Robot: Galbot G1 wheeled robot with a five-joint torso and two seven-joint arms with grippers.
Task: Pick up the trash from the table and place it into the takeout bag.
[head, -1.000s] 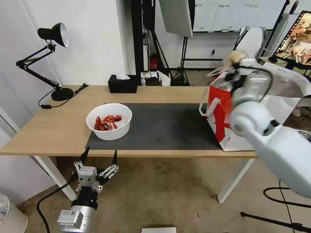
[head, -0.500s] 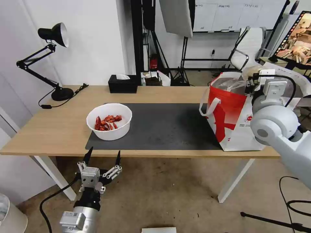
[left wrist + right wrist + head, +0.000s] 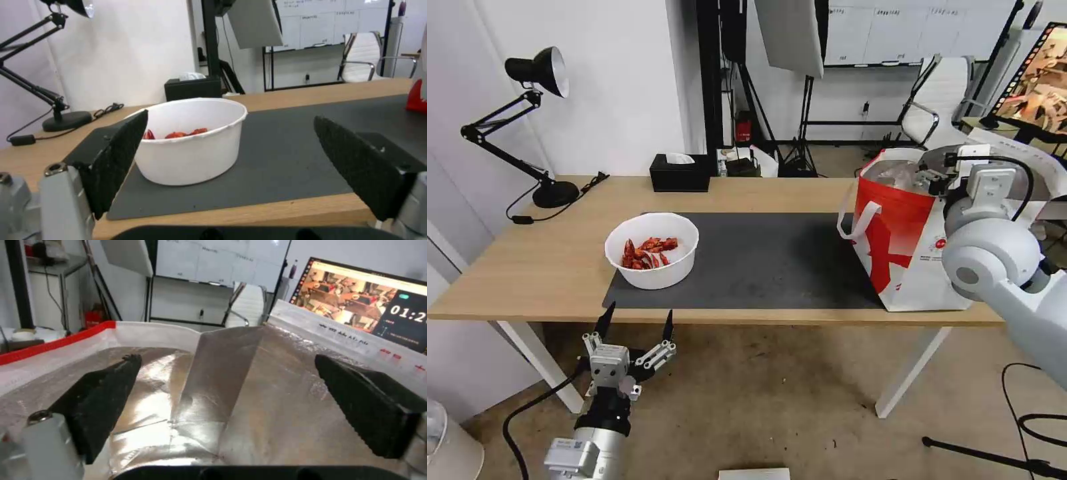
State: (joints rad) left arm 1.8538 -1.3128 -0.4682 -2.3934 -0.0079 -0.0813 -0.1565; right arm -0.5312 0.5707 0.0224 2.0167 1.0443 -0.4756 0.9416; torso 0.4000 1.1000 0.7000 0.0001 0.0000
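Both arms are pale grey with rounded joint housings and black cables, each ending in a gripper, left gripper (image 3: 635, 323) and right gripper (image 3: 231, 403), with black, ribbed-faced fingers (image 3: 120, 156) on silver-grey, screw-fastened mounts.

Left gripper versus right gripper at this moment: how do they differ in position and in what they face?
The left gripper hangs below the table edge, in front of it; the right gripper sits up at the takeout bag mouth. The left gripper faces the white bowl of red shells on the dark mat; the right gripper faces the bag's silver foil lining. Shared: both are open and hold nothing.
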